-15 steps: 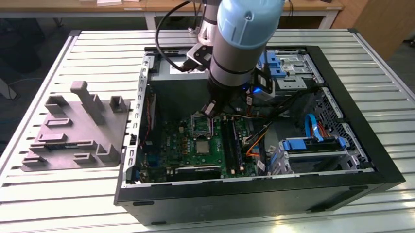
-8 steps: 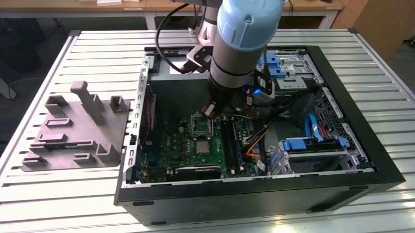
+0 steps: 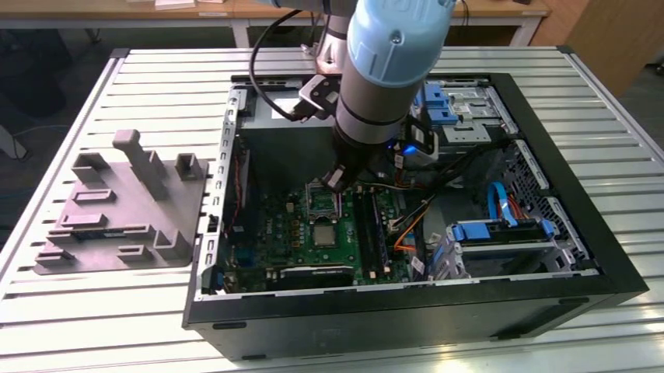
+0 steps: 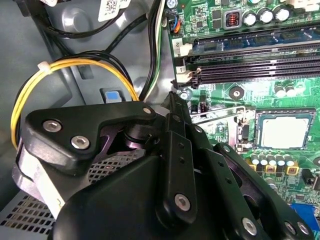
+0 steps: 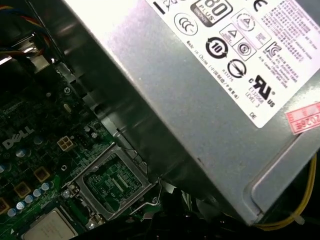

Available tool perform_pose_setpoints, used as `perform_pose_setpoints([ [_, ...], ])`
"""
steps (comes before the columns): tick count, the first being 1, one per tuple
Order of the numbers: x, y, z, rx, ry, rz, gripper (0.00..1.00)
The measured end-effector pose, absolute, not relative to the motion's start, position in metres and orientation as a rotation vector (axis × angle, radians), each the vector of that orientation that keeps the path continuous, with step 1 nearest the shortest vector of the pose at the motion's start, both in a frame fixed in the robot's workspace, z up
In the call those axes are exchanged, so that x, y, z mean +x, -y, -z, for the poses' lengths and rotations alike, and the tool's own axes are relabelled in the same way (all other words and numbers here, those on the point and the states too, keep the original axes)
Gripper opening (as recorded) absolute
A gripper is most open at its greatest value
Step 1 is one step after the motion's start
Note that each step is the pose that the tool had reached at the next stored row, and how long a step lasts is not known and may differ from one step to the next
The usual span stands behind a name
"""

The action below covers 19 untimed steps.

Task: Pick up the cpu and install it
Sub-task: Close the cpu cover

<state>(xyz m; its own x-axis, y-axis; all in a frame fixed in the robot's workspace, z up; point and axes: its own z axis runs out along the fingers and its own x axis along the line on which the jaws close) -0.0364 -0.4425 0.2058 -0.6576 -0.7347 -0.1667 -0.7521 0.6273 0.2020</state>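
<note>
The black linkage gripper (image 4: 172,97) hangs low inside the open black computer case (image 3: 581,256), its tip just above the green motherboard (image 3: 301,233). In the second wrist view the black fingers (image 4: 176,117) taper together to a narrow point with no gap showing and nothing seen between them. The tip stands beside the open silver socket frame (image 5: 112,182), whose hinged lid is raised; whether it touches the frame cannot be told.

The small square cpu with its pale silver-grey metal top (image 4: 285,132) lies flat in its socket on the motherboard, just beside the raised frame and apart from the gripper; in the exterior view the cpu (image 3: 323,232) sits nearer than the gripper tip (image 3: 340,186).

Long black memory slots (image 4: 255,67) run beside the socket. Yellow and black cables (image 4: 75,65) loop past the big grey metal box with a white label (image 5: 210,85). On the exterior view's left, a grey moulded fixture (image 3: 120,210) rests on the slatted aluminium table (image 3: 93,318).
</note>
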Motion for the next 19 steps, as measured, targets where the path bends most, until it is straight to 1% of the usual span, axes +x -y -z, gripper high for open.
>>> perform_pose_setpoints([
  [10,-0.0365,0.4398,-0.2002,-1.269,-2.773,-0.391,0.11],
  [12,-0.0365,0.4394,-0.2001,-1.271,-2.777,-0.38,0.11],
  [19,-0.0366,0.4377,-0.2003,-1.284,-2.802,-0.315,0.11],
])
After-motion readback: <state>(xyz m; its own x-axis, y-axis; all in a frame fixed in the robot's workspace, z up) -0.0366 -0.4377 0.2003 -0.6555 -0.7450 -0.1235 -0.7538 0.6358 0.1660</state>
